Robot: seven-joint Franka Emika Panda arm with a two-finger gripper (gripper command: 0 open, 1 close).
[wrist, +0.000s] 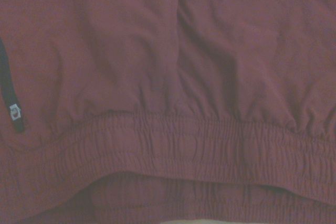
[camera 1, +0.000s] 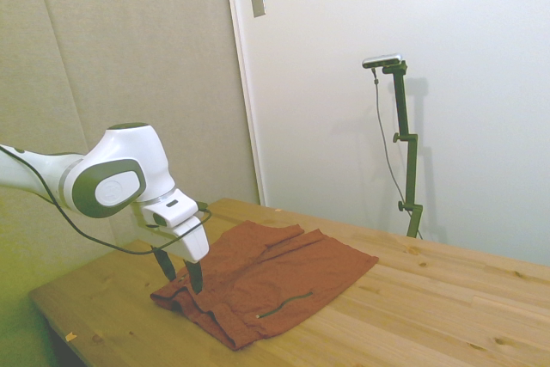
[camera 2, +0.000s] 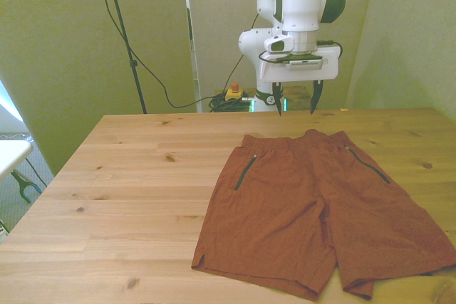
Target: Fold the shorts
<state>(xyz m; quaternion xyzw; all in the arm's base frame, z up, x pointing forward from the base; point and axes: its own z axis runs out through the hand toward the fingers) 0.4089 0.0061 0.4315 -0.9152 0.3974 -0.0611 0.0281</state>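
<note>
The shorts (camera 2: 313, 211) lie spread flat on the table (camera 2: 128, 197), toward the front view's right, with bare table on their other side. Their waistband (camera 2: 299, 142) is the end nearest the claw (camera 2: 295, 107), and both legs run away from it toward the table's opposite edge. The claw hangs over the waistband with its two fingers apart; in the side view its tips seem to reach the cloth there, though contact is hard to judge. A pocket slit (camera 2: 246, 171) lies on each side below the waistband.
</note>
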